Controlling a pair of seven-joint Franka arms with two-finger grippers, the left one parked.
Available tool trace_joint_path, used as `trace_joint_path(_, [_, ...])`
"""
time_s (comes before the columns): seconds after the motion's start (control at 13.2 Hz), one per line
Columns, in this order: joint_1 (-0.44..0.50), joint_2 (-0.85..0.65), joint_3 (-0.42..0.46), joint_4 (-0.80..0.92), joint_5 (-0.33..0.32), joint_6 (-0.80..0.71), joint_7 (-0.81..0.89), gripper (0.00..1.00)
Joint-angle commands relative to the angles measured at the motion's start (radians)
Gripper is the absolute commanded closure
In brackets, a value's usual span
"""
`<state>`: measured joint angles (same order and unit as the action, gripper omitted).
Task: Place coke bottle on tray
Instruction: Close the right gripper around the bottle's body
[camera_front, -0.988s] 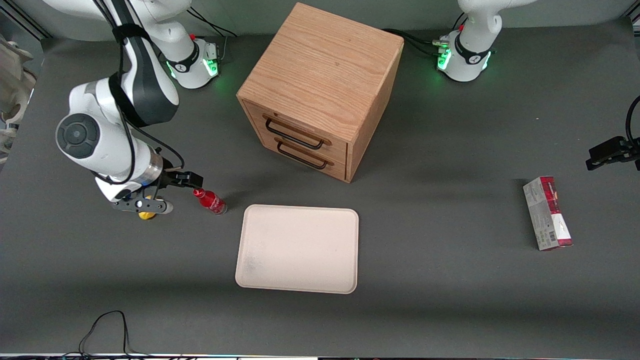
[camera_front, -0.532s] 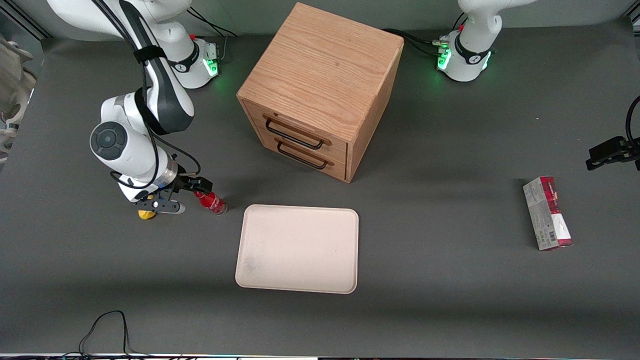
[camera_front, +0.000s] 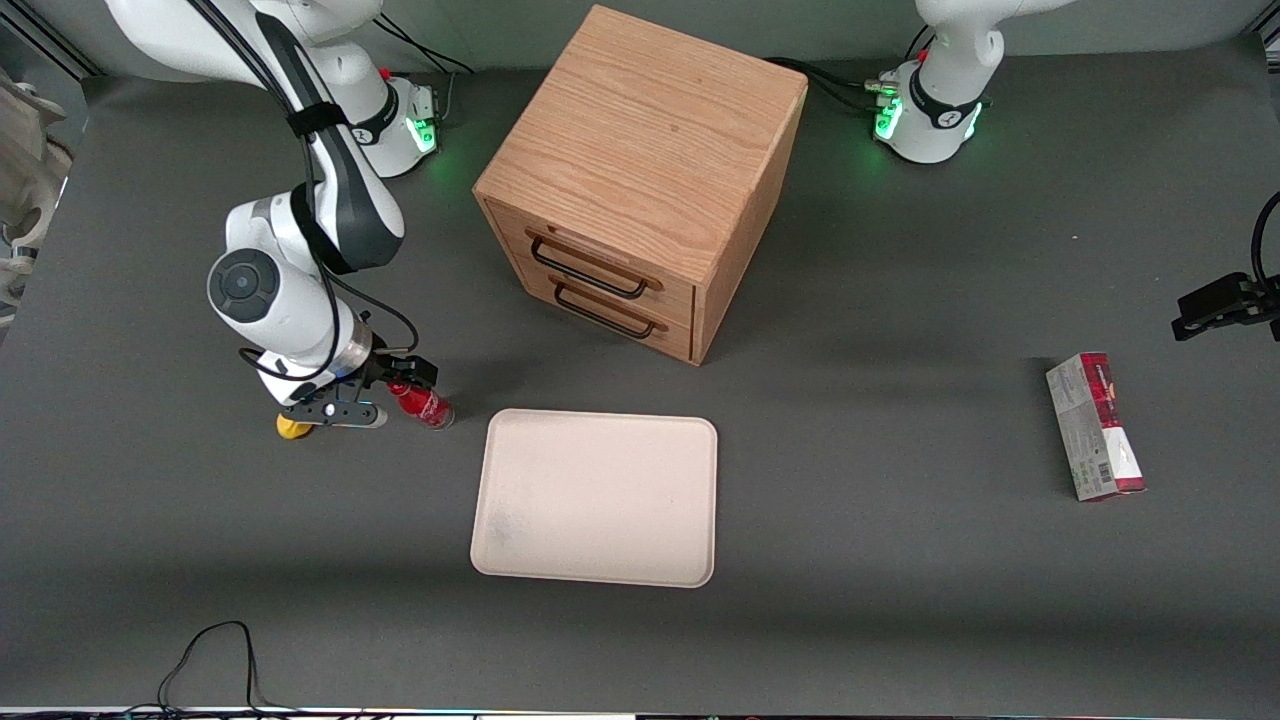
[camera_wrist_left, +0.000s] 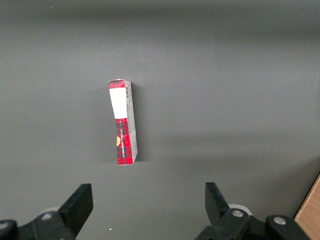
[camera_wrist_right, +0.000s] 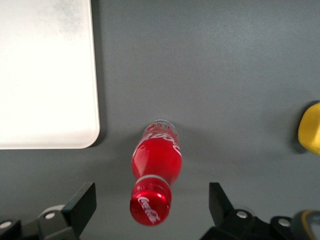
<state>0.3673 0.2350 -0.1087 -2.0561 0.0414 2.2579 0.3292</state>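
The coke bottle (camera_front: 424, 405) is small and red, with a red cap and a clear base. It stands upright on the dark table beside the tray's corner nearest the working arm. The tray (camera_front: 597, 497) is flat, cream-beige and empty. My right gripper (camera_front: 385, 393) hangs just above the bottle's cap, open. In the right wrist view the bottle (camera_wrist_right: 156, 160) stands between the two spread fingers, its cap (camera_wrist_right: 150, 208) midway between them and touching neither. The gripper (camera_wrist_right: 152, 202) is empty. The tray's corner (camera_wrist_right: 47, 75) also shows there.
A yellow oval lump (camera_front: 291, 428) lies on the table under the wrist, beside the bottle; it also shows in the right wrist view (camera_wrist_right: 310, 127). A wooden drawer cabinet (camera_front: 640, 180) stands farther from the camera than the tray. A red-and-grey carton (camera_front: 1095, 426) lies toward the parked arm's end.
My right arm has lowered toward the bottle, so the open gripper now sits over the cap. The bottle and the tray have not moved.
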Motion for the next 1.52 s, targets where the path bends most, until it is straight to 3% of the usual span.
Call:
trace_joint_path(0.0, [0.013,0.003,-0.009,-0.002,0.005,0.015,0.013,0.01])
trace_joint_path(0.15, [0.012,0.01,-0.011,-0.001,0.005,0.015,0.011,0.03])
trace_joint_path(0.23, [0.012,0.01,-0.011,-0.001,0.005,0.015,0.011,0.11])
trace_joint_path(0.53, [0.009,0.004,-0.019,0.002,0.005,0.008,0.011,0.62])
trace_joint_path(0.68, [0.007,0.004,-0.02,0.01,0.006,0.008,0.014,0.96])
trace_joint_path(0.76, [0.005,0.004,-0.02,0.011,0.006,0.006,0.017,1.0])
trace_joint_path(1.14, [0.005,0.01,-0.02,0.057,0.009,-0.02,0.04,1.0])
trace_joint_path(1.44, [0.001,0.01,-0.022,0.272,0.017,-0.33,0.048,1.0])
